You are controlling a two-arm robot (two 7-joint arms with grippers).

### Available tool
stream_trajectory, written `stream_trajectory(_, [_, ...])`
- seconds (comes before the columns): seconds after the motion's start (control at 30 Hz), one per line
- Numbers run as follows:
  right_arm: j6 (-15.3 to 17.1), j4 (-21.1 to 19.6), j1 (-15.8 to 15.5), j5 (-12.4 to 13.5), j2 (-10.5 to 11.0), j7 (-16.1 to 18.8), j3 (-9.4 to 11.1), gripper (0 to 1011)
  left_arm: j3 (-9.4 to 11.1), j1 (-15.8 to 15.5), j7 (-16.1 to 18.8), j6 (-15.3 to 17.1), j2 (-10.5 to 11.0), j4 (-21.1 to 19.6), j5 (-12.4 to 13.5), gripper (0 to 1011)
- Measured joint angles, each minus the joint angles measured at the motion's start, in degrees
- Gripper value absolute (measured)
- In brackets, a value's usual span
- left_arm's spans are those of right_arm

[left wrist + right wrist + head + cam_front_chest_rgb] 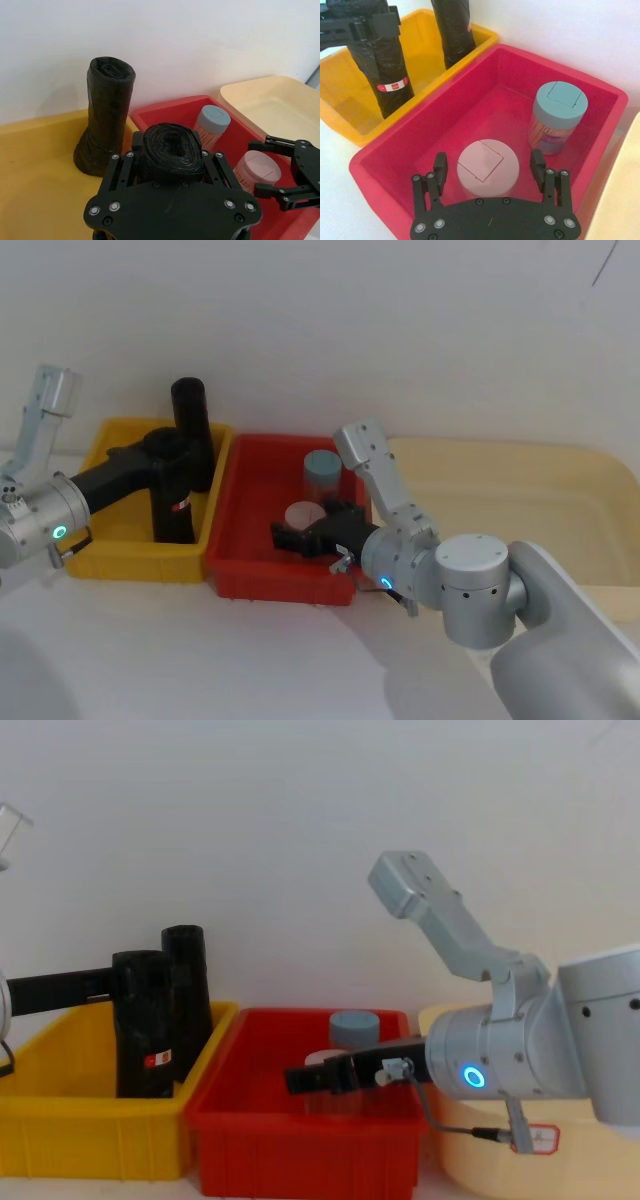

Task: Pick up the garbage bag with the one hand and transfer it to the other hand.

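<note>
The taller roll (pixel 190 430) stands just at the bag's (pixel 172 508) 1 o'clock in the yellow bin (pixel 130 548), whose floor lies open toward 9, while the pink jar (pixel 305 513) and, at its 1 o'clock, the blue jar (pixel 322 470) hem the right tool (pixel 282 536) inside the red bin (pixel 270 582).

Left gripper (pixel 171 156) clasps the garbage bag (pixel 170 142) upright beside a taller black roll (pixel 107 115)

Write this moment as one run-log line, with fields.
left gripper: shut on garbage bag, upright in yellow bin | right gripper: open, near pink-lidded jar in red bin | handover: not yet done
</note>
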Motion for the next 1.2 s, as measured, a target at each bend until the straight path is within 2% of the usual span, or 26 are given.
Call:
stream_trajectory(0.17, [-0.5, 0.68, 0.17, -0.52, -0.02, -0.04, -0.18, 965, 0.0, 0.0, 0.0, 0.0, 0.0, 0.0, 0.0, 507])
stream_trajectory(0.3, [-0.73, 1.06, 0.27, -0.78, -0.04, -0.07, -0.25, 849, 0.0, 0.0, 0.0, 0.0, 0.0, 0.0, 0.0, 507])
stream_trajectory(0.33, [-0.76, 1.11, 0.28, -0.82, -0.04, -0.08, -0.27, 849, 0.0, 0.0, 0.0, 0.0, 0.0, 0.0, 0.0, 507])
stream_trajectory(0.5, [-0.98, 1.45, 0.37, -1.03, -0.08, -0.1, -0.36, 687, 0.0, 0.0, 0.0, 0.0, 0.0, 0.0, 0.0, 507])
stream_trajectory(0.57, [-1.04, 1.52, 0.39, -1.07, -0.09, -0.1, -0.38, 664, 0.0, 0.0, 0.0, 0.0, 0.0, 0.0, 0.0, 507])
stream_trajectory(0.8, [-1.11, 1.3, 0.33, -1.21, -0.06, -0.09, -0.36, 664, 0.01, 0.07, 0.06, -0.04, 0.05, -0.23, -0.01, 507])
stream_trajectory(0.93, [-1.24, -0.23, -0.19, -1.21, 0.16, 0.09, -0.2, 663, -0.05, 0.26, 0.28, -0.51, 0.17, -1.21, -0.04, 507])
stream_trajectory(1.2, [-2.17, -6.64, -2.18, -1.1, 1.15, 0.29, 0.82, 663, -0.38, 0.47, 0.59, -1.8, 0.53, -4.57, -0.21, 507])
